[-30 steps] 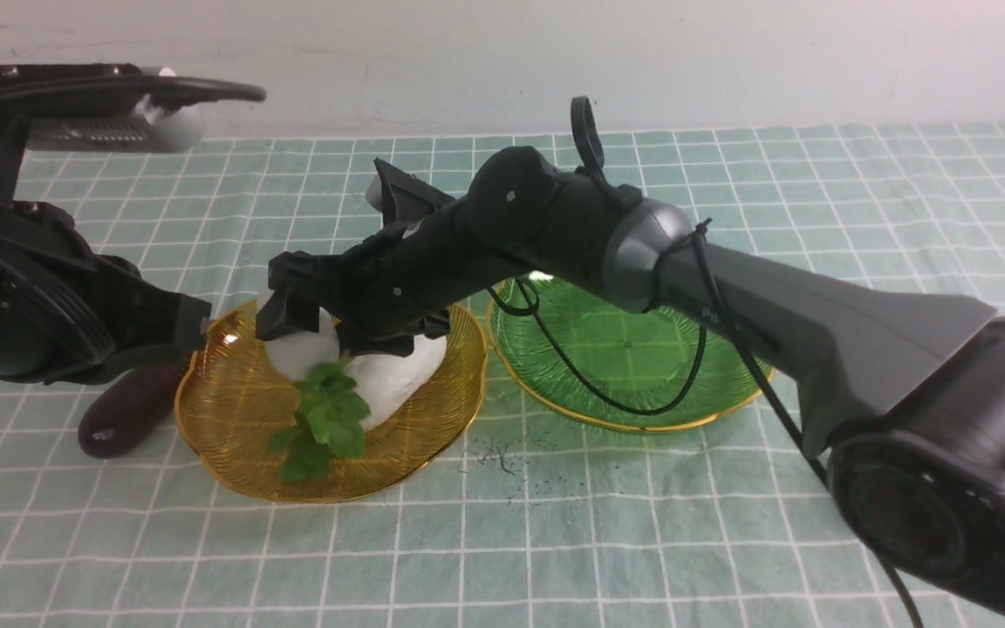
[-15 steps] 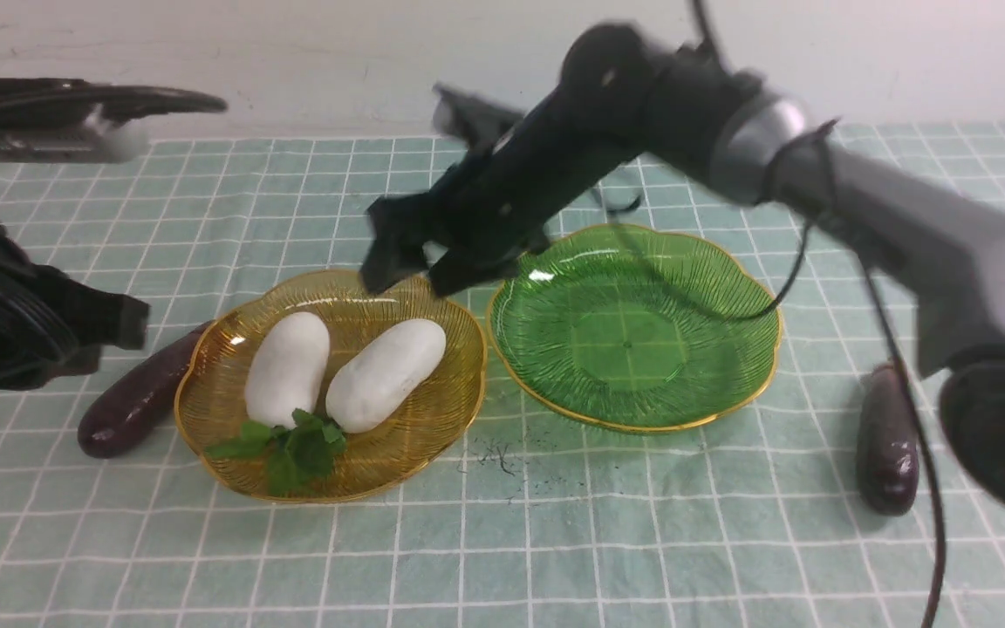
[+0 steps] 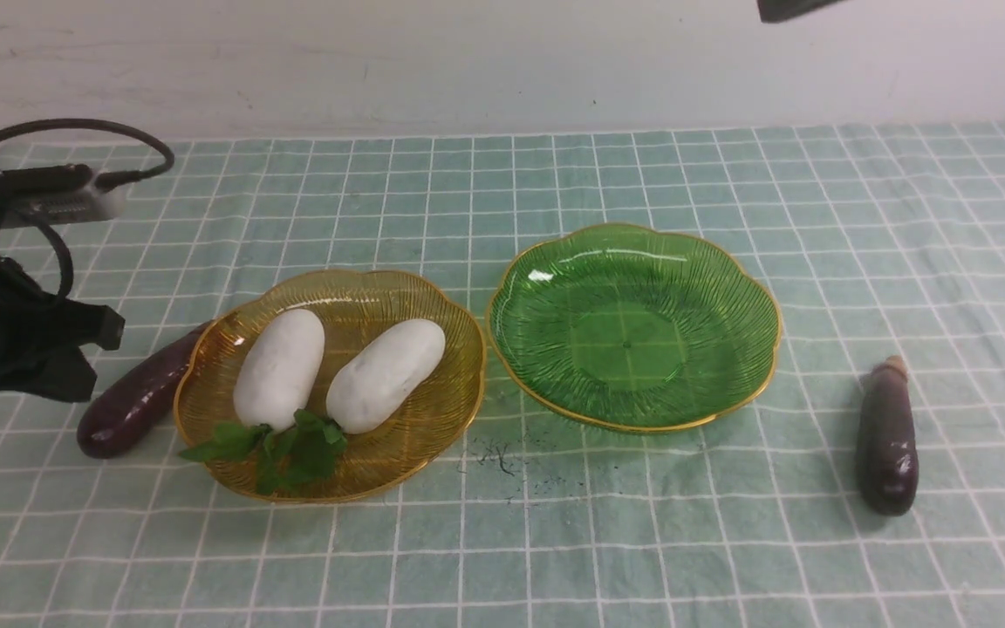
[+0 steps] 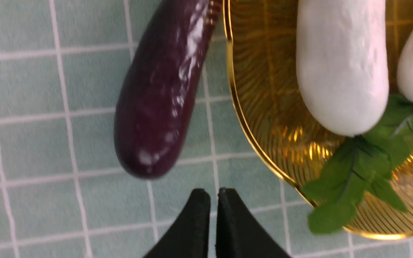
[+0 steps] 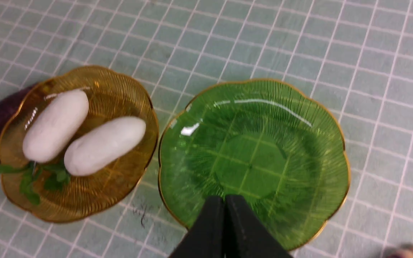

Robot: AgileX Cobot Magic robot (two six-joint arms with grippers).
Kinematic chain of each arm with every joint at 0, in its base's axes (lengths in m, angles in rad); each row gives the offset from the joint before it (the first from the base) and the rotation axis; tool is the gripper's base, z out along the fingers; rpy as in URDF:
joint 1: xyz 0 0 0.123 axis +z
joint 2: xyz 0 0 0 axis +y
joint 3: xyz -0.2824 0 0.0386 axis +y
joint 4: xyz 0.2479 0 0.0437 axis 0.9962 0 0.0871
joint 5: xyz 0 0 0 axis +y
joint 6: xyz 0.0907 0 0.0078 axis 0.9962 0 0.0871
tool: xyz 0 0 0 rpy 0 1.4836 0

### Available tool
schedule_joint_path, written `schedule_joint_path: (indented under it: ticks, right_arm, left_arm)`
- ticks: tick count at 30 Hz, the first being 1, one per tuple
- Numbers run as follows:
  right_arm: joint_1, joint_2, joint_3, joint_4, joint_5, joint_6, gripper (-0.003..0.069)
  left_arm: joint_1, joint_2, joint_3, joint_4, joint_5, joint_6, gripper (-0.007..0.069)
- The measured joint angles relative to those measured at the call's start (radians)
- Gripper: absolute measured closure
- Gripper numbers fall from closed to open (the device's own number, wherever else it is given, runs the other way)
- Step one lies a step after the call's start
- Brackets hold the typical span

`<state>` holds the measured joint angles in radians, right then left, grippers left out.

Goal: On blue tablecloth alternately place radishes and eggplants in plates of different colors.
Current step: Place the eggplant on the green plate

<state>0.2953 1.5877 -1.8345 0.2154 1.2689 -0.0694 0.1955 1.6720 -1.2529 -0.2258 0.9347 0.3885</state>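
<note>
Both radishes [image 3: 279,370] lie in the amber plate [image 3: 420,469], leaves reaching its rim. Left eggplant [image 3: 130,403] on the blue tablecloth [image 3: 555,549] hard by that rim, stem end appearing to run under it; right eggplant [image 3: 888,445] well apart from the green plate [image 3: 633,412], which holds nothing. Left tool [image 4: 208,195] and right tool [image 5: 224,200] both pressed together, nothing pinched.

Risks, my judgement: lifting the left eggplant by its stem end could tip the amber plate and roll the radishes. Descending without spreading the tips would shove the glossy skin away. An off-centre pinch may let it swivel, clipping the green rim on the way in.
</note>
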Motion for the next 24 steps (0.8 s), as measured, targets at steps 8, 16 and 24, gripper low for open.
schedule_joint_path:
  ticks: [8, 16, 24]
  right_arm:
    - [0.000, -0.083, 0.164, -0.001, 0.002, -0.007, 0.0673]
    - [0.000, -0.083, 0.171, -0.001, 0.001, -0.011, 0.0673]
    - [0.000, -0.085, 0.171, -0.001, 0.001, -0.013, 0.0673]
  left_arm:
    - [0.000, 0.144, -0.090, 0.013, -0.085, 0.046, 0.0481]
    - [0.000, 0.217, -0.091, 0.076, -0.146, 0.049, 0.0180]
    - [0.000, 0.275, -0.095, 0.042, -0.149, 0.049, 0.0045]
